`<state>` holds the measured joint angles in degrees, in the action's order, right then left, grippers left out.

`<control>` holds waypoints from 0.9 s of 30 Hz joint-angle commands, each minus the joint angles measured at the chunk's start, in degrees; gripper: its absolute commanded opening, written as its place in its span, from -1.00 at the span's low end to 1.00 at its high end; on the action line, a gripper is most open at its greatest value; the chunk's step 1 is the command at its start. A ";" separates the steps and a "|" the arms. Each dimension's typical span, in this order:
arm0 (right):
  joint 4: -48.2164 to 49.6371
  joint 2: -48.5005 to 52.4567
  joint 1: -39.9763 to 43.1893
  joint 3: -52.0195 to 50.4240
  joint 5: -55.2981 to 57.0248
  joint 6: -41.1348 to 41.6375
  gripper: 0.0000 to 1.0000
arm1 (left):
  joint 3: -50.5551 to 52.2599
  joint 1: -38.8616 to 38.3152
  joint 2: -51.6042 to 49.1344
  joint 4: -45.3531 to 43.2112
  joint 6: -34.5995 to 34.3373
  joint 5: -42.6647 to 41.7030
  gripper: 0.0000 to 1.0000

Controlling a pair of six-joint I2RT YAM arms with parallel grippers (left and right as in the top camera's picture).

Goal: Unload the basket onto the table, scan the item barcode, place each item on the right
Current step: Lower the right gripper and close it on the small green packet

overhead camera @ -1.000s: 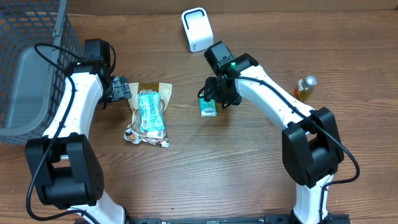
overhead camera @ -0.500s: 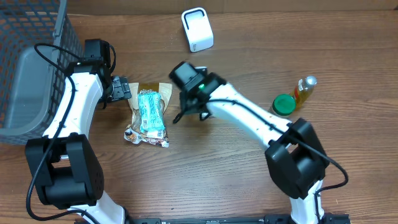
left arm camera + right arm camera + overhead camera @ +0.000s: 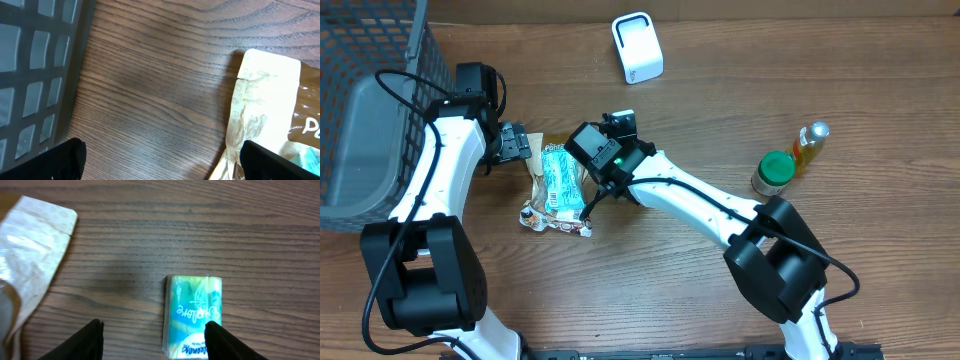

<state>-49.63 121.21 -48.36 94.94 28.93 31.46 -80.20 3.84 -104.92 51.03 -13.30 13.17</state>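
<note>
Your right pincer [image 3: 154,332] stands apart, empty, over one tissue pack [image 3: 192,317]; your left pincer [image 3: 160,157] gapes wide beside one snack bag [image 3: 558,180].

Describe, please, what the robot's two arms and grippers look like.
The left arm and right arm have white shells, bulky black joint housings and black cables. A green light glows on the right wrist. The left gripper and right gripper have black fingers.

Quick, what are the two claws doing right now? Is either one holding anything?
Left gripper: open, holding nothing.
Right gripper: open, holding nothing; the tissue pack lies loose just ahead of it.
</note>
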 commanded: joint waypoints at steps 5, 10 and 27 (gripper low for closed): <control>0.31 2.71 0.46 0.74 2.99 0.28 0.13 | -0.31 -0.22 0.04 -0.11 0.24 0.74 0.99; 0.76 3.06 1.53 -0.22 2.95 0.31 0.10 | -0.31 -0.22 0.04 -0.11 0.24 0.74 0.99; 1.99 3.13 2.10 -0.81 1.44 0.31 -0.02 | -0.31 -0.22 0.04 -0.11 0.22 0.74 0.99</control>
<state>-47.99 123.98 -46.26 94.70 30.24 31.48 -80.20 3.84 -104.92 51.03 -13.30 13.15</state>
